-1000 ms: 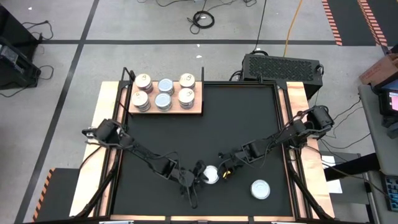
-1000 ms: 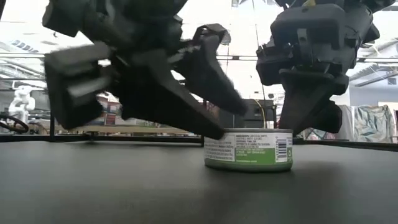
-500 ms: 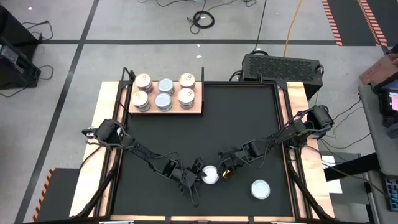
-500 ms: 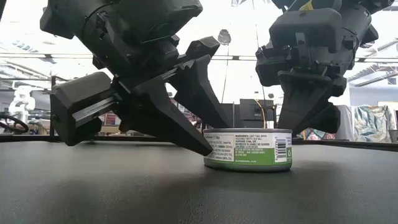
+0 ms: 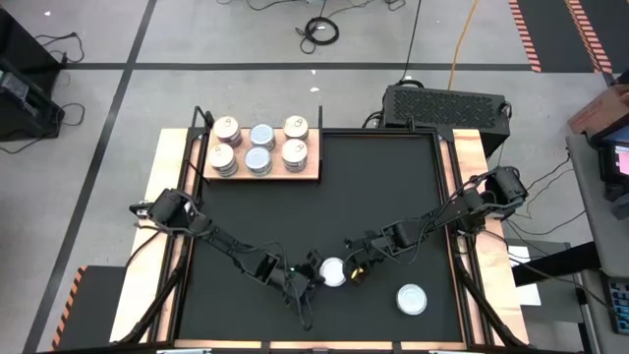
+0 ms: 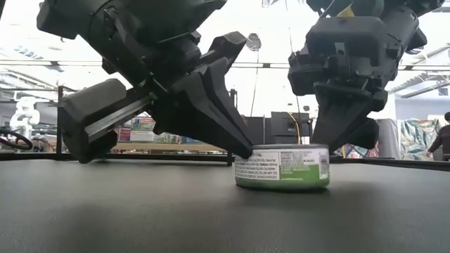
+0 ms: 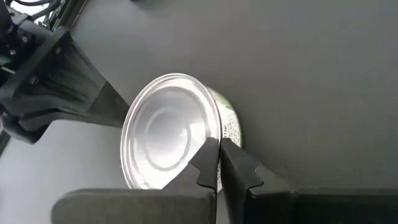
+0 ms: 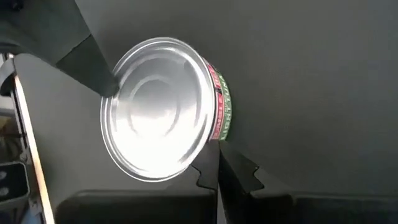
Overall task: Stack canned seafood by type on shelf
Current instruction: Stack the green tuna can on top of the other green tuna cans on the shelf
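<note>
A short tin of canned seafood (image 5: 334, 273) with a plain silver top and a green label stands on its base on the black mat (image 5: 324, 197), near the front edge. My left gripper (image 5: 314, 275) is shut at the tin's left side, and my right gripper (image 5: 352, 271) is shut at its right side. A second silver tin (image 5: 412, 299) rests on the mat further right. The shelf (image 5: 313, 169), a light wooden board at the far left corner, carries several tins (image 5: 259, 157) in two rows. My left gripper touches the tin's top rim (image 7: 215, 132) with the tips of its shut fingers (image 6: 239, 146). They slant down from the table's left. The tin stands on the mat. My right gripper has its shut fingertips (image 8: 217, 163) at the tin's labelled side wall (image 8: 221, 134), just below the rim. It slants down from the table's right.
A black box (image 5: 447, 104) stands beyond the mat's far right corner. The mat between the shelf and the two arms is bare. Copper-coloured strips (image 5: 470, 167) border the mat on both sides. In the low view a person (image 6: 443, 137) stands far off in the room.
My left gripper has shut: its two fingers, spread apart a second ago, now meet at the tin's left rim, and the wrist has turned a little. The tin has stayed on the mat between the two grippers.
</note>
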You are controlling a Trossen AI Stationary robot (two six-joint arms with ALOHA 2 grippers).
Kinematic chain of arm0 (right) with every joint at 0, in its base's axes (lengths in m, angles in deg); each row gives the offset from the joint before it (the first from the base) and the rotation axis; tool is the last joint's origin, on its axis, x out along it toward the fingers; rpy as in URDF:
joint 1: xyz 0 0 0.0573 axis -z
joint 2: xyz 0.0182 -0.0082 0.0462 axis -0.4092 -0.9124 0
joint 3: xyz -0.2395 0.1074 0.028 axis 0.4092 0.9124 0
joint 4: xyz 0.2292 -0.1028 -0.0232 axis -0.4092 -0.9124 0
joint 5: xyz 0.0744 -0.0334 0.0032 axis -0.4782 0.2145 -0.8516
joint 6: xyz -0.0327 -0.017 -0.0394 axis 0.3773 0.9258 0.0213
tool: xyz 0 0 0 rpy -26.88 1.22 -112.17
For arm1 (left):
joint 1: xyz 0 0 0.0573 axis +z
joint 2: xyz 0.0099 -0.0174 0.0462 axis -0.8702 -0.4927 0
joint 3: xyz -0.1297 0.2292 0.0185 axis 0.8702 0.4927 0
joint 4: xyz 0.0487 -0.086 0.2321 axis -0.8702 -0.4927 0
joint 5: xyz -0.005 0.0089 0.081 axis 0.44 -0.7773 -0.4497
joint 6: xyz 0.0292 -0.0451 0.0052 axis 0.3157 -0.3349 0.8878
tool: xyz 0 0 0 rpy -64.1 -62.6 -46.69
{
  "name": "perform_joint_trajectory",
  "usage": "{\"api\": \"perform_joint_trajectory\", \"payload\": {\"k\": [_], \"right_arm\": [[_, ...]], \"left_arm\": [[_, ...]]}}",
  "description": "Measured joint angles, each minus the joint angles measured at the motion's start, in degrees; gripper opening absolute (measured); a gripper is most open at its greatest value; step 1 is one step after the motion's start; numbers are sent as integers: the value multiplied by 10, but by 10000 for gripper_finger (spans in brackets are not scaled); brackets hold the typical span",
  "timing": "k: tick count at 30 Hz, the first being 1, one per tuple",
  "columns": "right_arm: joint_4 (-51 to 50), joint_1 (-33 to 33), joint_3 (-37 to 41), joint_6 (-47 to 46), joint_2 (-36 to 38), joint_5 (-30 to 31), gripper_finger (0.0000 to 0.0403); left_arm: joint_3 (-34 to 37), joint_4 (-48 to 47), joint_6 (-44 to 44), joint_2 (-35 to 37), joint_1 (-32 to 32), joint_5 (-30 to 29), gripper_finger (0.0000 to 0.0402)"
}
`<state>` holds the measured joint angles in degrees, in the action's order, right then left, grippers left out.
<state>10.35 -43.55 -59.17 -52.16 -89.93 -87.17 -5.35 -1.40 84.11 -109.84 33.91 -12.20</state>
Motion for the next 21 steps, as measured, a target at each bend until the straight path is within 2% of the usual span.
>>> {"api": "perform_joint_trajectory", "payload": {"k": [4, 14, 21], "right_arm": [[-14, -1, 0, 27, 13, -2, 0], [-141, -12, 0, -5, 62, 74, 0], [-153, -26, 0, -11, 68, 97, 0]], "left_arm": [[0, -7, 8, 6, -13, -24, 2], [1, -61, 10, 57, -46, -95, 0], [5, -92, -19, 87, -49, -131, 0]]}}
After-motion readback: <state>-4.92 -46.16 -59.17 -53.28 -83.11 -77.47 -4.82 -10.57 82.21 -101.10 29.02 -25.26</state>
